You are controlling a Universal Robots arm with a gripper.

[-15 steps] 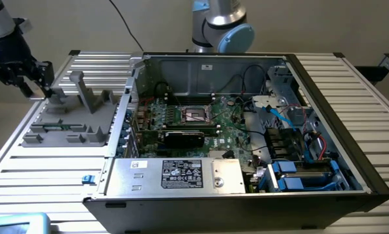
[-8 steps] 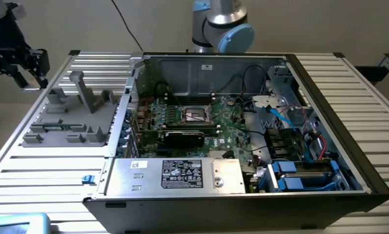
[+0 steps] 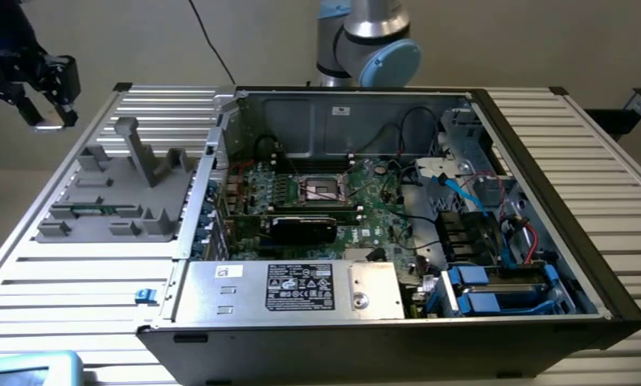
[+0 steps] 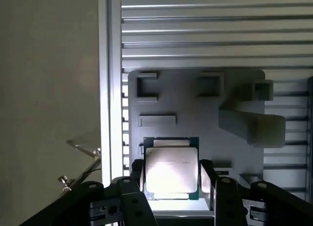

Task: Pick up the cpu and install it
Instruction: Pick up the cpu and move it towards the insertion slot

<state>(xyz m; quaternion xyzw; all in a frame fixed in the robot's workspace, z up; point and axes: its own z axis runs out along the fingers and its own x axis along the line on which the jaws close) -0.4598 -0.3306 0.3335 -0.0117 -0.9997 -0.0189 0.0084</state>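
- 1 of 2 steps looked done: the gripper (image 3: 47,119) was clamped on 2 opposite edges of the cpu (image 4: 171,168), holding it flat.
- The cpu hung above the grey holder tray (image 3: 105,201) on the slatted table (image 3: 73,281), apparently lifted clear of it.
- Installation was left: the motherboard socket (image 3: 326,190) inside the open computer case (image 3: 406,108) looked empty, well apart from the gripper.

Glossy silver-grey metal lid of the cpu (image 4: 171,168) catching glare, thin green rim, matt black gripper (image 4: 172,181), matt grey plastic fixture tray (image 3: 111,197), ribbed pale aluminium table (image 3: 63,281), bare sheet-metal computer case (image 3: 342,121), green motherboard (image 3: 384,217), smooth blue plastic cap on the robot arm (image 3: 390,63)
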